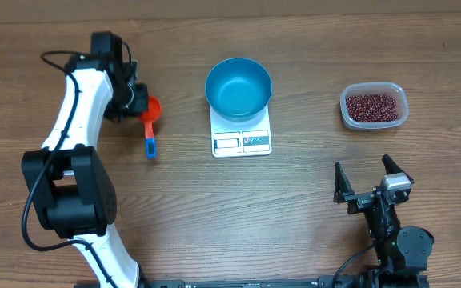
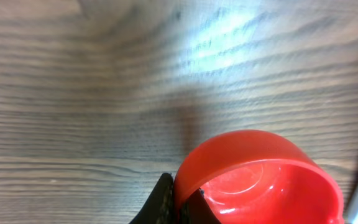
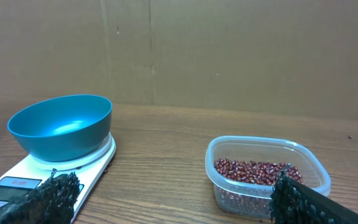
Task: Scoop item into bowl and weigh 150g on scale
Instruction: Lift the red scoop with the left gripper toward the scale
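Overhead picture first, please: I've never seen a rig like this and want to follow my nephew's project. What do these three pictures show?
This is a robot with a left arm and a right arm at a wooden table. The overhead picture looks straight down. The other two come from a camera on each wrist. On the table a blue bowl stands on a white scale, and a clear tub holds red beans. The left gripper is shut on the rim of a red scoop with a blue handle, and its wrist picture shows that cup close up. The right gripper is open and empty, facing the bowl and tub.
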Controlling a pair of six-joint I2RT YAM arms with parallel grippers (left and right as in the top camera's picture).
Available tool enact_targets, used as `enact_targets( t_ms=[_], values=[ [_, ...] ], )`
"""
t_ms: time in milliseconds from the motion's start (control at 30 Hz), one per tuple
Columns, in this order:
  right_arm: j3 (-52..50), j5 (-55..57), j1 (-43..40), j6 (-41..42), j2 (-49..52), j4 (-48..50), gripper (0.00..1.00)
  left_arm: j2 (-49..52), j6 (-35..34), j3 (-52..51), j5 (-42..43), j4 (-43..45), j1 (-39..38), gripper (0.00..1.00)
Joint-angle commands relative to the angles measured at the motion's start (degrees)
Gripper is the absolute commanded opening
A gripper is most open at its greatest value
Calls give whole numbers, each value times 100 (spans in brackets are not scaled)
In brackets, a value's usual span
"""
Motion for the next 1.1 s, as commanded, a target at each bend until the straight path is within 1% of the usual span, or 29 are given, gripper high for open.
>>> enact_targets(
  t_ms=[0, 133, 300, 367, 433, 533, 833, 933, 1067],
  values=[
    [-61, 42, 31, 17, -57, 28, 100, 61, -518, 713, 68, -286, -22, 4],
    [-61, 42, 31, 17, -55, 26, 100, 61, -1119, 1239, 66, -673, -22, 4],
    [-61, 42, 31, 17, -55, 28, 100, 61, -2719, 1674, 66, -1287, -22, 4],
    [-61, 42, 31, 17, -55, 28, 100, 61, -3484, 1705, 70, -1528, -22, 4],
    [-61, 42, 31, 17, -55, 28, 100, 61, -3923, 1703, 70, -1751, -22, 4],
    [-61, 42, 31, 17, -55, 28, 100, 61, -3943, 1705, 70, -1952, -24, 4],
    [-61, 42, 31, 17, -55, 28, 100, 61, -3956, 1703, 131, -2151, -37, 4],
    [-61, 42, 31, 17, -55, 26, 100, 61, -4085, 1703, 227, -2221, -94, 4],
    [-61, 42, 31, 17, -55, 66, 100, 61, -4618, 1703, 420, -2361, -149, 4]
  ],
)
